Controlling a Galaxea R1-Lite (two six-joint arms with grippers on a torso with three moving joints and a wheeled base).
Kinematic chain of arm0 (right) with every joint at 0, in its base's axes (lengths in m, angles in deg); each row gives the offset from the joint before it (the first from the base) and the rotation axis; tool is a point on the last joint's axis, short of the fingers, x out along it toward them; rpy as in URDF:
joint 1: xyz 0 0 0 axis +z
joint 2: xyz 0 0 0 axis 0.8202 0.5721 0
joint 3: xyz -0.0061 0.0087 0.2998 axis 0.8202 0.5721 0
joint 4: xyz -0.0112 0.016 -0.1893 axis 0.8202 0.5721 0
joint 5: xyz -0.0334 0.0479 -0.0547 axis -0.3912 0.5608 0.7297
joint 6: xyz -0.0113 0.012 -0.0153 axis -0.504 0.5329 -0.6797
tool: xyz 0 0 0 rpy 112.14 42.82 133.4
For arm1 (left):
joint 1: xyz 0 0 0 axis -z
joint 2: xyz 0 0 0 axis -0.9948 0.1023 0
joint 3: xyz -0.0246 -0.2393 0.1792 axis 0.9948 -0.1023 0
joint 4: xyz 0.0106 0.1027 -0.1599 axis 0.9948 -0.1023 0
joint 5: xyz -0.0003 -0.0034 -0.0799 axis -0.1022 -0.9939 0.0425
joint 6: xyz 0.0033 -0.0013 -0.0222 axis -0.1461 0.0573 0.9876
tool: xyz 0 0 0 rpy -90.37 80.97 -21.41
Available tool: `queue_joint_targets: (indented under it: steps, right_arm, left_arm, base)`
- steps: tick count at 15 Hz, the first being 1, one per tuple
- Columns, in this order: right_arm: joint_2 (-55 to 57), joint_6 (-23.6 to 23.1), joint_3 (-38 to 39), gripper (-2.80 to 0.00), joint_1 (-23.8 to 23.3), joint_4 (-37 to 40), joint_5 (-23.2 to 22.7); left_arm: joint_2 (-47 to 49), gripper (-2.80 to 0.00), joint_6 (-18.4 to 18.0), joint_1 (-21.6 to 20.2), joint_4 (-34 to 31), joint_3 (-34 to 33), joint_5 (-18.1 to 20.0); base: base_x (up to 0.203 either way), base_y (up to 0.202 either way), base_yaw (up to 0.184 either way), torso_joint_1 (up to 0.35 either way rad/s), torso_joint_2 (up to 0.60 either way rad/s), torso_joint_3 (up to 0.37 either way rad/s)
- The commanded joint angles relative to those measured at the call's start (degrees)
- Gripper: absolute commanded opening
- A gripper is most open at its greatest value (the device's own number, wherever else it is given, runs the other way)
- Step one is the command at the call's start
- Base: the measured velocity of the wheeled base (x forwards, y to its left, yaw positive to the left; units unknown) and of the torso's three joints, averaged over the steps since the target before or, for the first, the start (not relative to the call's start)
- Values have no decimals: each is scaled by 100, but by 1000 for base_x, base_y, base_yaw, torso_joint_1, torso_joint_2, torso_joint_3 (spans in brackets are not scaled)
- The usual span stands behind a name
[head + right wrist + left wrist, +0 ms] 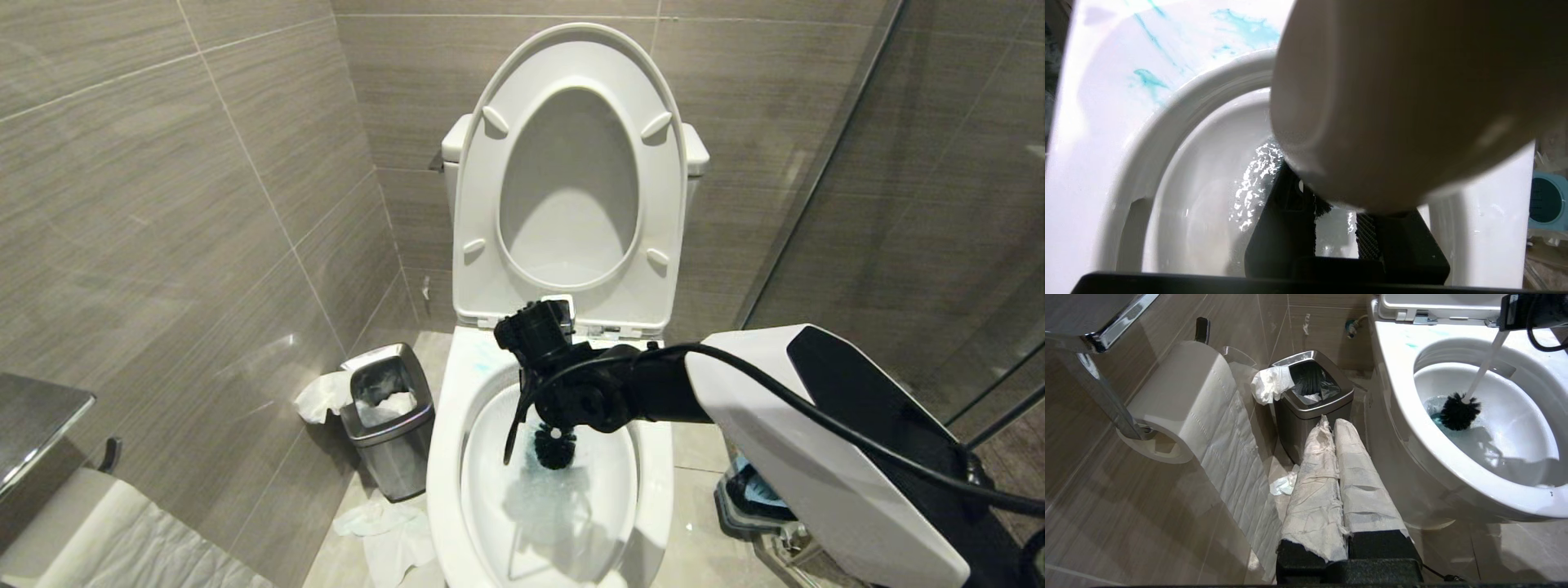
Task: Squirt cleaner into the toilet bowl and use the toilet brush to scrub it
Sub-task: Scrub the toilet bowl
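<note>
Right gripper (545,384) is clamping the top of the toilet brush (1458,412), at centre frame in the head view. Black bristle head is sitting in the teal-tinted water low in the toilet bowl (653,490). Cleaner (1149,79) is streaking the rim, upper left of the right wrist view. Handle is looking light, stiff, probably slick when wet; gripping high near the rounded end seems best. Left gripper (1337,457), paper-wrapped, is resting closed on nothing beside the bin (1310,400).

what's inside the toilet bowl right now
Inside the toilet bowl: the toilet brush with its black head in teal-tinted water, held by the right gripper. The drain beneath the bristles is hidden.
</note>
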Motion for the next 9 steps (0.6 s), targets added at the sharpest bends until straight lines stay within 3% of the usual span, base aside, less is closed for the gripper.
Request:
queue_joint_targets:
  steps: [1, 4, 9]
  right_arm:
    - [7, 1, 23, -280, 12, 7, 37]
    - [-510, 12, 286, -280, 89, 8, -1]
    - [-2298, 47, 1785, -280, 470, -31, 12]
  left_arm:
    - [-1, -280, 1, 0, 0, -9, 2]
    - [-1, -280, 1, 0, 0, -9, 2]
    - [-1, -280, 1, 0, 0, -9, 2]
  base:
    - [0, 0, 0, 0, 0, 0]
    - [0, 0, 0, 0, 0, 0]
    - [0, 0, 0, 0, 0, 0]
